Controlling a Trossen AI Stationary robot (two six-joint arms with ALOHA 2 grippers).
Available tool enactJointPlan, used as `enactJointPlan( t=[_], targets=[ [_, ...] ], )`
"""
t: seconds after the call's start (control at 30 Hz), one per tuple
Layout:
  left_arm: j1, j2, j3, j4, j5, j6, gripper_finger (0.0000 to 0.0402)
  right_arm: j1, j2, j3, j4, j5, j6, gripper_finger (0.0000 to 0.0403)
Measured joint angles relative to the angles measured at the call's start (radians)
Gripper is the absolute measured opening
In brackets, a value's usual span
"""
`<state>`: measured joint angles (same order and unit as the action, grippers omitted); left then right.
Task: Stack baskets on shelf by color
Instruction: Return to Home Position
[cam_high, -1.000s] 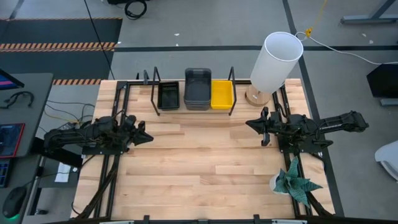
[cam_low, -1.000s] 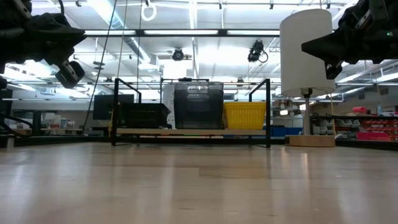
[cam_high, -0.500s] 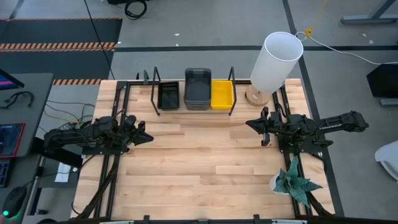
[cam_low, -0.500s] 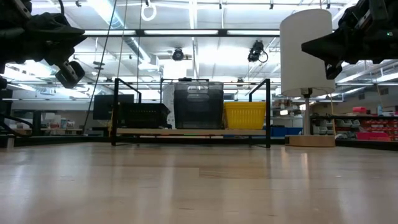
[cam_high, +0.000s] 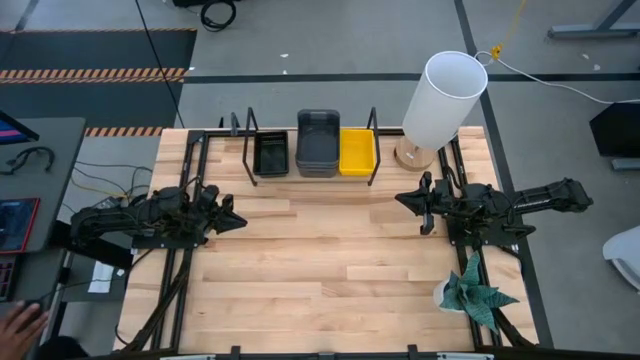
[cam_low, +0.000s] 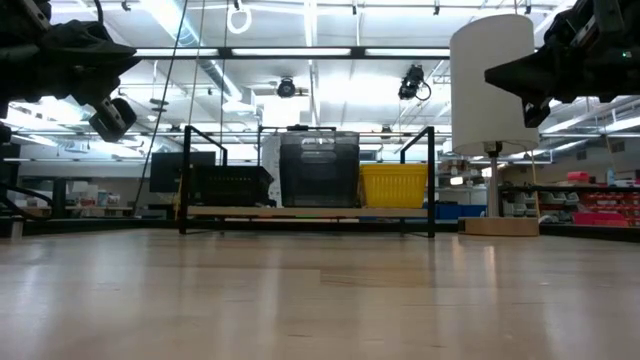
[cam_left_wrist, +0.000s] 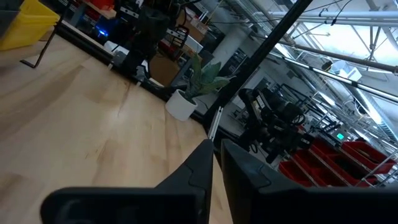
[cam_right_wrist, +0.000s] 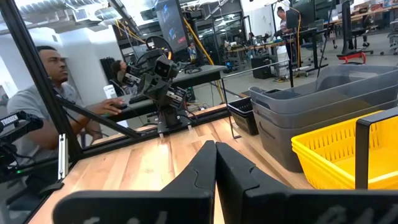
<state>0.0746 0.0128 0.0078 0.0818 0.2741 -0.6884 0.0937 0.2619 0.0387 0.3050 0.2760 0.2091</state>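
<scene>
High view: at the back edge of the slatted wooden bench (cam_high: 330, 270) stands the light wooden shelf with black wire uprights (cam_high: 373, 170). It holds, side by side, the black mesh-walled baskets (cam_high: 270, 155), the solid dark grey plastic baskets (cam_high: 318, 142) and the bright yellow plastic baskets (cam_high: 357, 150). The left gripper (cam_high: 240, 222) hangs over the bench's left side and the right gripper (cam_high: 398, 198) over its right side, both well apart from the shelf.

Low view: the grey baskets rise tallest, between the black and the yellow.

Left wrist view: the left gripper's fingers are pressed together, empty.

Right wrist view: the right gripper's fingers likewise meet, holding nothing.
</scene>
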Motion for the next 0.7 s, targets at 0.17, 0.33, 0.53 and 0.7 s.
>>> enactJointPlan(
  t=[0.17,0.33,0.53,0.7],
  targets=[
    [0.0,0.0,0.0,0.0,0.0,0.0,0.0036,0.0,0.0,0.0,0.0,0.0,0.0,0.0012],
    [0.0,0.0,0.0,0.0,0.0,0.0,0.003,0.0,0.0,0.0,0.0,0.0,0.0,0.0012],
    [0.0,0.0,0.0,0.0,0.0,0.0,0.0035,0.0,0.0,0.0,0.0,0.0,0.0,0.0012],
    [0.0,0.0,0.0,0.0,0.0,0.0,0.004,0.0,0.0,0.0,0.0,0.0,0.0,0.0012]
  ],
)
